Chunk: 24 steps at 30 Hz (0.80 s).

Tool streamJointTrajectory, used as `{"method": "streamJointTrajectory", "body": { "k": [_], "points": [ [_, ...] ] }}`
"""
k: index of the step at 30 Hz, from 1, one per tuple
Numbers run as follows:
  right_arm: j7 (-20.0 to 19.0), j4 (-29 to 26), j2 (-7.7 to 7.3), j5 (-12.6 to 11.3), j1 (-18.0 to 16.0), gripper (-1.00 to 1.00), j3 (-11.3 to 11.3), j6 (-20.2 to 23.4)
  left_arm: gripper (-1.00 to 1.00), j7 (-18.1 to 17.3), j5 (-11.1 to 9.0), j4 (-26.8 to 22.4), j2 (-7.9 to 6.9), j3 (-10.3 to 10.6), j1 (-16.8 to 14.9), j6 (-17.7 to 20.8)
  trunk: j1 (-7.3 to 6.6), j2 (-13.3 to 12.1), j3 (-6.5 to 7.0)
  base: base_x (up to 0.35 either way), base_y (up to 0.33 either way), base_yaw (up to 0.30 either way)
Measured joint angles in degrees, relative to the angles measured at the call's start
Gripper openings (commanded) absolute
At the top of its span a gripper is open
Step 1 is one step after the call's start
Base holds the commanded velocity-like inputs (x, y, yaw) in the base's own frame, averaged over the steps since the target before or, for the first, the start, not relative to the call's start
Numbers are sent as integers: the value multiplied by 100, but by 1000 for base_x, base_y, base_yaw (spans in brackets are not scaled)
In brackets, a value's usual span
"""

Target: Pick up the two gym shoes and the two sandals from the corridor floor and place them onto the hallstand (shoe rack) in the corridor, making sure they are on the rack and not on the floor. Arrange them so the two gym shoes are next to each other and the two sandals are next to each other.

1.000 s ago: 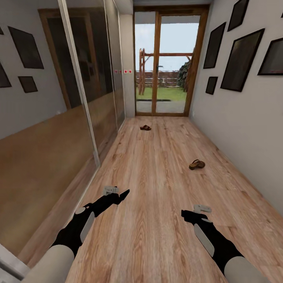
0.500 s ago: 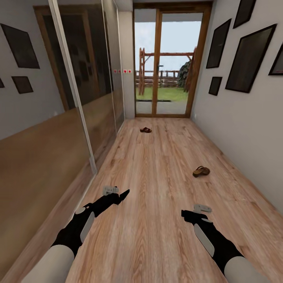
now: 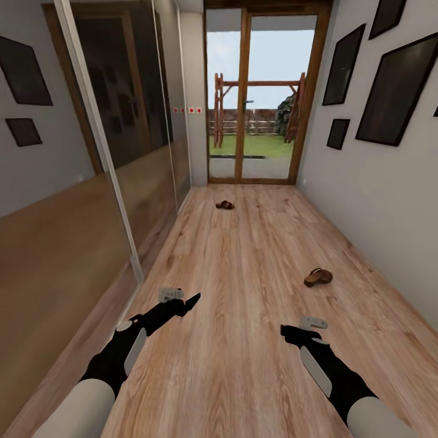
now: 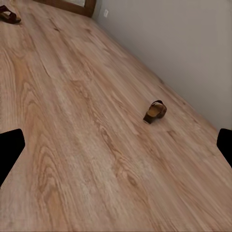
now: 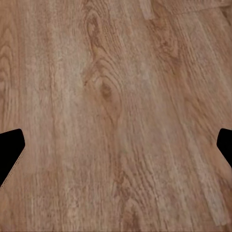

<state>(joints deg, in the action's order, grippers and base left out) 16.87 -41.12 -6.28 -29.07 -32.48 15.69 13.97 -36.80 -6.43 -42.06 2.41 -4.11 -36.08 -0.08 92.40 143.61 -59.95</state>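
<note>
- The corridor floor [image 3: 243, 316] is light brown wood plank with long wavy grain and dark knots; the right wrist view shows the grain and plank seams closely [image 5: 111, 96].
- The glazed door [image 3: 261, 103] at the corridor's far end serves as landmark: it has a warm brown wooden frame and two tall panes, and through them show grass, a timber fence and sky.
- One dark brown sandal [image 3: 224, 205] lies on the floor close before the glazed door, slightly toward the mirrored side. It is small and flat; its strap weave is too far off to make out.
- The second sandal [image 3: 318, 277] lies well away from the glazed door, nearer the robot and close to the plain grey wall on the right. It shows a tan insole under a dark curved strap; the left wrist view shows it too [image 4: 155, 111], beside that wall's base.
- The two sandals are well apart from each other.
- Glossy mirrored sliding panels [image 3: 121, 152] in pale metal frames run from the glazed door along the left wall.
- Dark rectangular picture frames [image 3: 395, 91] hang on the right wall.
- The left end effector [image 3: 192, 300] hangs over bare floor, fingers spread wide with nothing between them.
- The right end effector [image 3: 285, 331] is likewise spread apart and empty above the planks.
</note>
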Motion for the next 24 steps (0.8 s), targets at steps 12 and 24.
{"method": "streamJointTrajectory", "body": {
  "k": [12, 24],
  "points": [
    [1, 0, -1, 0, 0, 100, 0, 0, 100, 3, 1, 0, 0, 2, -1, 0, 0, 0, 0, 348, 0, -224],
    [0, 0, -1, 0, 0, 100, 0, 0, 100, 0, 2, 0, 0, -1, 0, 1, 0, 0, 14, 348, 0, -250]
  ]
}}
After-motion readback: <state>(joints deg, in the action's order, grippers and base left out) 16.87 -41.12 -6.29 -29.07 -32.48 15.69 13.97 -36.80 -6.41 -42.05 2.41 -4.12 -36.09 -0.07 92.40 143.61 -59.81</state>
